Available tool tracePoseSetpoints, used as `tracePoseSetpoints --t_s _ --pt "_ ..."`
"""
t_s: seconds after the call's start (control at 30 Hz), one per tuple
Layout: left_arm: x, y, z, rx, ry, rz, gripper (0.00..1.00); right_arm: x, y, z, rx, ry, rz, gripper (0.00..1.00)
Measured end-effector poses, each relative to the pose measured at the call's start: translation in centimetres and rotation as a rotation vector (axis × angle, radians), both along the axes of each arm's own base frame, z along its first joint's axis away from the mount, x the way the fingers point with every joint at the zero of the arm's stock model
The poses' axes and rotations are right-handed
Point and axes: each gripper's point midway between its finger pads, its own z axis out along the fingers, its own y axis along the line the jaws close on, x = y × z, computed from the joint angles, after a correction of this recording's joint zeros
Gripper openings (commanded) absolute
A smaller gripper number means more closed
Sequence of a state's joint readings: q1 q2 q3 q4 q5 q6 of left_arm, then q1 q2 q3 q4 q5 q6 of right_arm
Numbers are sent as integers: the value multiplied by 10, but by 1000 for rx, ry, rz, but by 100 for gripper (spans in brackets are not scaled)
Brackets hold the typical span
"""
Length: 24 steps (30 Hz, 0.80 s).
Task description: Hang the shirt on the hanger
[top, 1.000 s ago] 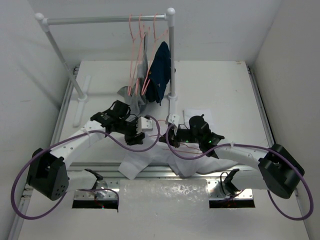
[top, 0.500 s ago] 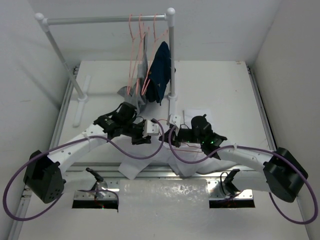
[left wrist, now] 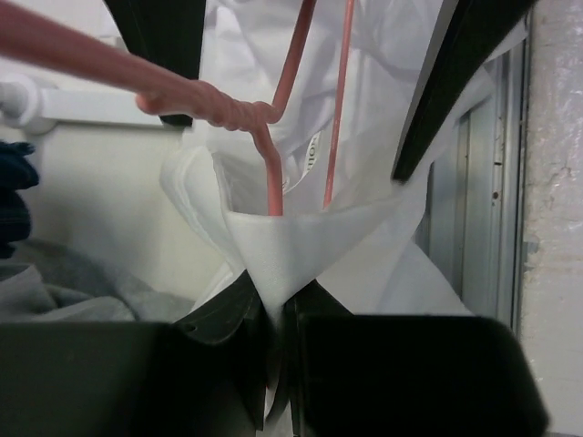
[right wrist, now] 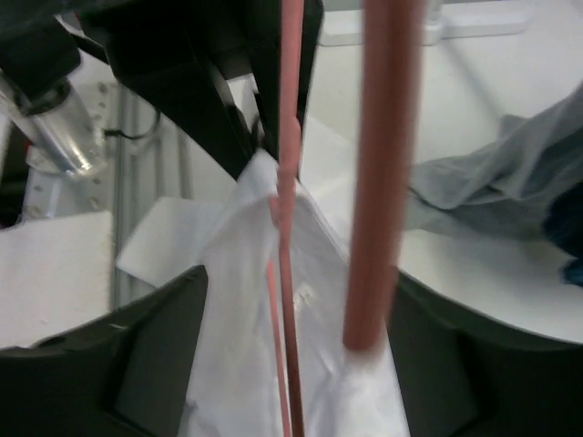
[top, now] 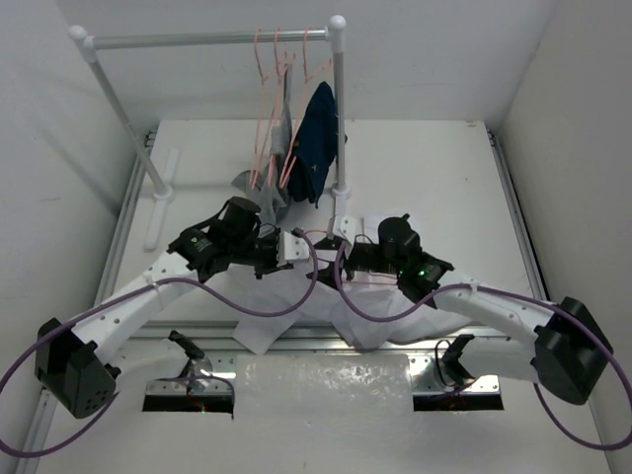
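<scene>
The white shirt (top: 296,308) lies crumpled at the table's near edge, with its collar lifted between the two arms. My left gripper (left wrist: 278,296) is shut on a fold of the collar (left wrist: 291,241); in the top view this gripper (top: 293,247) is left of centre. The pink hanger (left wrist: 273,173) has its twisted neck just above the collar, and its wires run down inside the shirt. My right gripper (right wrist: 296,300) is open, its fingers (right wrist: 155,350) apart on either side of the hanger (right wrist: 290,182) wires and shirt (right wrist: 237,382). From above, it (top: 346,259) faces the left one closely.
A white tube rail (top: 207,39) on posts stands at the back, with several spare pink hangers (top: 272,59), a navy garment (top: 318,143) and a grey garment (top: 262,188) hanging by its right post (top: 339,118). Purple cables (top: 247,301) loop from both arms over the shirt.
My left gripper has closed on the shirt's collar. My right gripper has gone from shut to open. Both wrists have drifted slightly toward the back of the table.
</scene>
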<state>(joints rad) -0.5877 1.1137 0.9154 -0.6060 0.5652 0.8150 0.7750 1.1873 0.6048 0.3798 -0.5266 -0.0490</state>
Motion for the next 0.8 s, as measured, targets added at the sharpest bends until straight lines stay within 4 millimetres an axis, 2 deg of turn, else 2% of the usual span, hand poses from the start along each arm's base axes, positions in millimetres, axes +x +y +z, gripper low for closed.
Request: tracePoseSetpoints --t_s 0.1,0.17,0.27,0.33,0.37,0.4,0.5,0.53,0.57,0.6,0.63,0.73,0.8 --pt "0 8 6 9 -60 12 0 0 -7 13 12 -12 -36 97" --pt "-3 14 7 19 -94 6 0 -4 -16 30 48 -38 -62 99" --pt "-8 19 4 43 -121 -21 0 -12 -32 65 125 -69 -102 99" --pt "-12 20 -1 60 -118 -38 0 -13 -38 73 144 -61 -130 98" --pt "-14 20 -4 66 -116 -46 0 -12 -41 73 145 -45 -157 95" --pt "-16 21 -7 73 -110 -52 0 -9 -44 71 138 -24 -188 82" --pt "-19 22 -12 86 -102 -65 0 12 -58 48 77 85 -343 41" --pt "-20 22 -13 88 -102 -68 0 21 -65 36 46 132 -402 24" --pt "-20 22 -12 88 -105 -72 0 30 -72 20 9 195 -461 22" --pt "-20 22 -12 88 -109 -73 0 39 -79 6 -25 253 -514 23" --pt "-20 22 -12 88 -111 -75 0 48 -85 -9 -65 317 -568 37" --pt "-22 22 -11 87 -112 -79 0 62 -95 -51 -176 479 -669 66" --pt "-23 22 -10 86 -114 -80 0 59 -95 -74 -238 558 -685 70"
